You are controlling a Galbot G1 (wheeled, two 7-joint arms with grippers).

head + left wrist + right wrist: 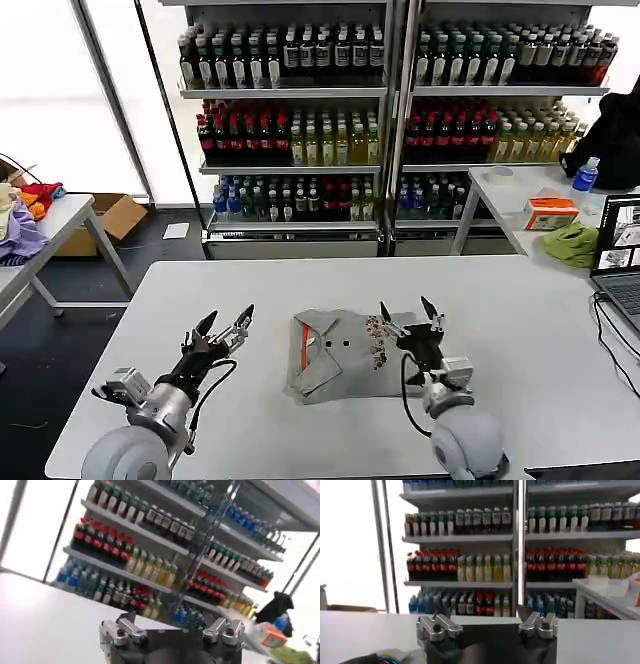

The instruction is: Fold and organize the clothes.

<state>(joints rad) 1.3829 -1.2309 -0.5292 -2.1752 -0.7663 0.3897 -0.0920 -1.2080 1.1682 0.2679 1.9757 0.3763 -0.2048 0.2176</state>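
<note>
A light grey shirt lies folded into a compact bundle at the middle of the white table, showing an orange strip, dark buttons and a small multicoloured print. My left gripper hovers open to the left of it, apart from the cloth, fingers pointing away from me. My right gripper is open over the bundle's right edge, above the print. In the left wrist view the left gripper holds nothing. The right gripper is also empty in the right wrist view, and a corner of the shirt shows low down.
Drink shelves stand behind the table. A side table on the right carries a lime-green cloth, an orange box, a bottle and a laptop. Coloured fabrics lie on a table at the left, near a cardboard box.
</note>
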